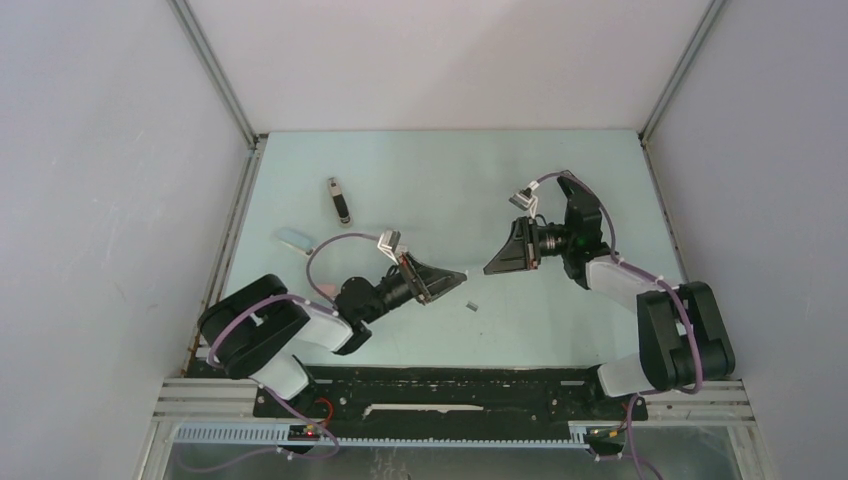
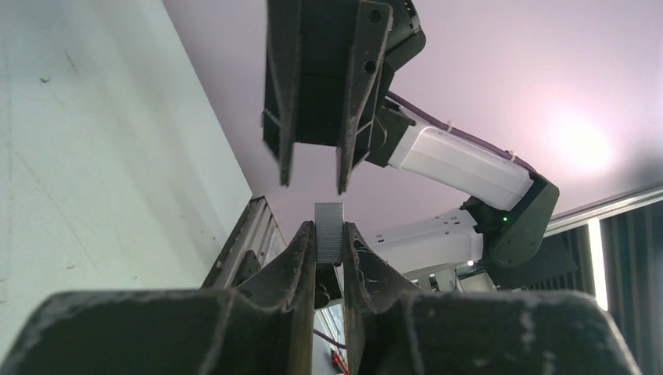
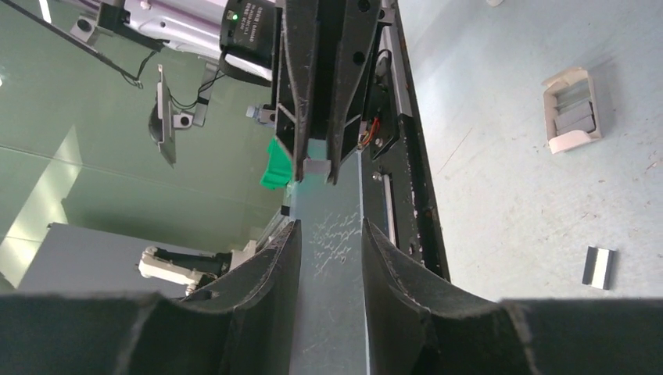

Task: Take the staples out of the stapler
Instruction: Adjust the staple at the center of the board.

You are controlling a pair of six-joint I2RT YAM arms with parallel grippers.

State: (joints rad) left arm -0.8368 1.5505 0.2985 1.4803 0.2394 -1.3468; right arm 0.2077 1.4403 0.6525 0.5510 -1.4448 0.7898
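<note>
Left claw [image 2: 329, 228] clamped on a short strip of staples [image 2: 328, 212], clear of the tabletop [image 1: 450, 170]; right claw [image 2: 313, 187] faces it, fingers apart, empty. Risk: strip pinched by one end may slip or snap if the right claw nudges it. Stapler [image 1: 340, 200] lies well apart, far left; white box [image 3: 571, 142] nearby holds grey strips.

Black-and-white pair, cabled in purple.
Behind left gripper [image 1: 458, 277] and right gripper [image 1: 489, 270]: black joint housings, white link shells, purple cables [image 2: 426, 116] looped alongside with white ties; scuffed matte fingers [image 2: 360, 70] with screw holes; small green light [image 2: 504, 219], perhaps a status lamp.
</note>
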